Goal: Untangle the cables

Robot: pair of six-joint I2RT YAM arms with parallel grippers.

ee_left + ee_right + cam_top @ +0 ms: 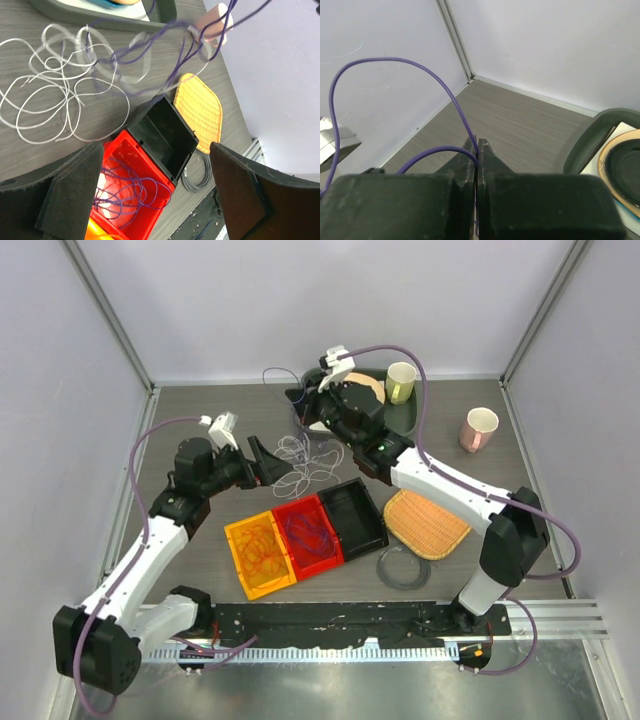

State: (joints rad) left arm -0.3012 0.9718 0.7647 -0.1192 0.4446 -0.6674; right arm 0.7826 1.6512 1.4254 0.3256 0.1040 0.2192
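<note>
My right gripper [478, 150] is shut on a thin purple cable [395, 62], held above the table near the back; from above this gripper [300, 398] has the purple cable [272, 373] looping off it. The strand trails down, blurred, over a loose white cable [50, 100] spread on the table [305, 455]. My left gripper [156, 148] hangs open and holds nothing, just left of the white cable [270, 462]. More purple cable [125, 192] lies coiled in the red bin [308, 532]. An orange cable [260, 550] lies in the orange bin.
A black bin [352, 518] adjoins the red one. A woven mat [425, 523] and a grey coil [402, 567] lie at the right. A dark green plate [398, 412], a pale cup [401, 382] and a pink cup [478, 429] stand at the back right.
</note>
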